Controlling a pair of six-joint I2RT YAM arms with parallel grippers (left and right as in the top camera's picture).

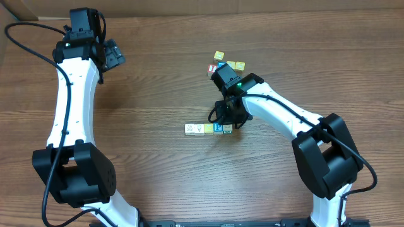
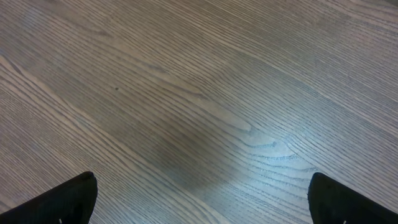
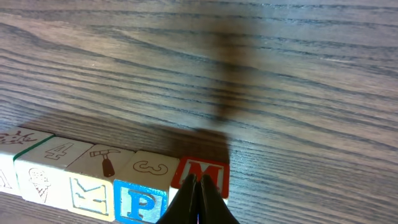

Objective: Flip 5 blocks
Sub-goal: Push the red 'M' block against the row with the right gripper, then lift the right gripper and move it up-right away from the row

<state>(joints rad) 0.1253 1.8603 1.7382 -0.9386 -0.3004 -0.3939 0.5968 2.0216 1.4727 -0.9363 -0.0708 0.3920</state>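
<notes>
You are holding right fingers [image 3: 186, 202] pinched shut, likely as a pusher at the red block [image 3: 217, 169]; left fingers [image 2: 62, 199] standing wide.

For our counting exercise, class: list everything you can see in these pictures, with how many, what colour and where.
cream blocks: two, cream, left end of the row at mid-table
yellow block: one, yellow face, third in the row
P block: one, blue face with white P, fourth in the row
M block: one, red face, right end of the row
loose blocks: about five, yellow, red, blue, behind the row, partly hidden by the right arm
table: one, brown wood grain
left arm: one, white and black, far left; jaws open over bare wood
right arm: one, white and black; jaws shut, tips at the middle of the M block
</notes>
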